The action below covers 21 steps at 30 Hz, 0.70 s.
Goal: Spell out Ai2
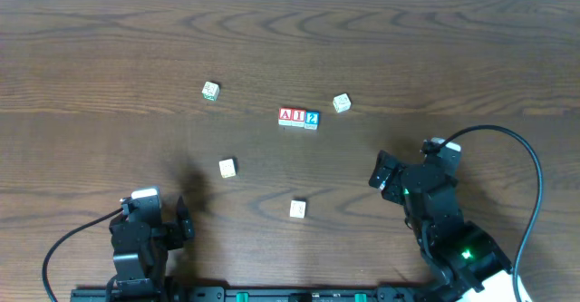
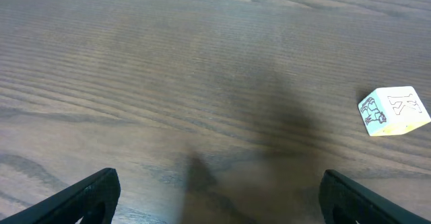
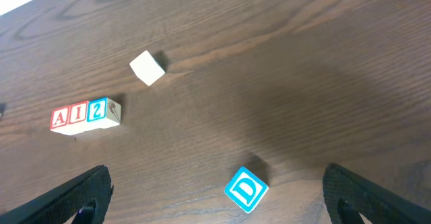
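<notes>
Three blocks reading A, I, 2 (image 1: 297, 118) stand touching in a row at mid-table; the row also shows at the left of the right wrist view (image 3: 85, 114). My left gripper (image 1: 185, 220) is open and empty near the front left, low over bare wood in its wrist view (image 2: 219, 187). My right gripper (image 1: 381, 170) is open and empty, right of and nearer than the row. In the right wrist view (image 3: 215, 180) a blue D block (image 3: 246, 189) lies on the table between its spread fingers, touching neither.
Loose blocks lie around the row: one with green print (image 1: 210, 91), one just right of the row (image 1: 342, 102) (image 3: 147, 68), a pale one (image 1: 227, 168) (image 2: 394, 111), and one at front centre (image 1: 297, 209). Cables trail from both arms.
</notes>
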Available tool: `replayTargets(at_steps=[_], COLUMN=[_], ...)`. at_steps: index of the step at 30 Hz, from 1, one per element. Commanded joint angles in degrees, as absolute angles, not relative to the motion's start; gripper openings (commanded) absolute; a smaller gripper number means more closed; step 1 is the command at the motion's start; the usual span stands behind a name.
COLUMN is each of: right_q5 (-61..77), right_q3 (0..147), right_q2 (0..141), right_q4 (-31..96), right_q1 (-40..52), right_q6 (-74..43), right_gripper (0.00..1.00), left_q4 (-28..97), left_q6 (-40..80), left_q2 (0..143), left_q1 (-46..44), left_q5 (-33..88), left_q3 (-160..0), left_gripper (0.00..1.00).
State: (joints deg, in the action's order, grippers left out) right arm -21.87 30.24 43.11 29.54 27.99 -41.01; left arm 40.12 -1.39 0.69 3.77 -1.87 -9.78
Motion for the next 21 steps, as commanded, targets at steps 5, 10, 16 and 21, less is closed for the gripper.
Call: replayTargets(at_steps=[5,10,16,21], right_q5=[-25.5,-21.26,-17.3,-13.67], right_q3=[29.56,25.17,17.98,12.53], right_q2=[42.22,33.56,21.04,12.93], right_q4=[31.31,31.18,31.03,31.03], right_q1=[28.27,22.92,16.6,13.74], right_q6=[-25.5,-5.78,-0.34,-0.36], right_gripper=[0.99,0.99,0.99,0.99], left_q4=[41.85,41.85,41.85,41.85], left_q6=[-1.74,-1.74,-1.74,-1.74], left_q2=[0.36,0.36,0.36,0.36], left_q1=[4.1,4.1,4.1,4.1], left_q5=[-1.89,-1.89,-1.87,-1.87], left_q3=[-9.19,-9.19,-9.19,-9.19], left_gripper=[0.95,0.95,0.96,0.95])
